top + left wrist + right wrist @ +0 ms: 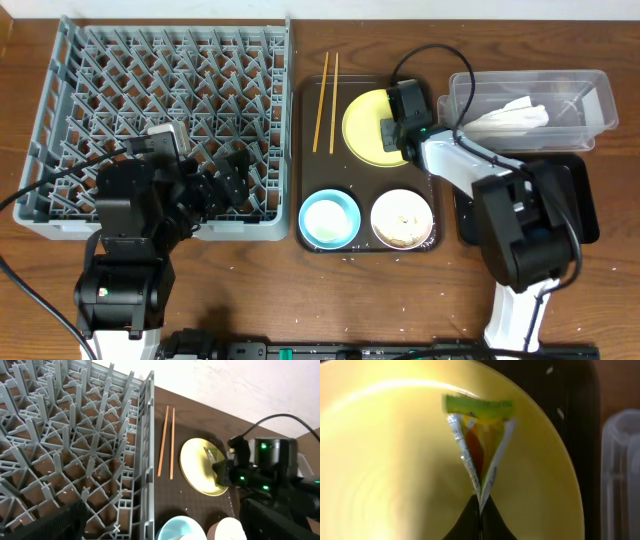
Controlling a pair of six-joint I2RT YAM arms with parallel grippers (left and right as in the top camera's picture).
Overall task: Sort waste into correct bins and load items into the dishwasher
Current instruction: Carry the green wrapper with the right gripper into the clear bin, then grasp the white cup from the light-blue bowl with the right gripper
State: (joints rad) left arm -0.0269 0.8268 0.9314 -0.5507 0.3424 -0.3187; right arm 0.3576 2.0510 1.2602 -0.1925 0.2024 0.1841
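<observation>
You're on a robot lab bench staged as a dish station, not a real kitchen. What shows it:
- The brown wooden table [300, 300] has two arms standing at its near edge, the left arm [125, 270] and the right arm [525, 240], with a black rail [330, 352] along that edge.
- A loose black cable [432, 46] loops off the right arm.
- The grey dish rack [282, 120] sits straight on the tabletop, far left.
- The yellow plate [362, 130] and chopsticks [334, 100] are laid out on a brown tray [362, 178] in the middle, and the clear tub [590, 100] is far right.
- In the left wrist view, a plain pale surface [225, 380] lies past the far edge. Wall or floor, can't tell.
</observation>
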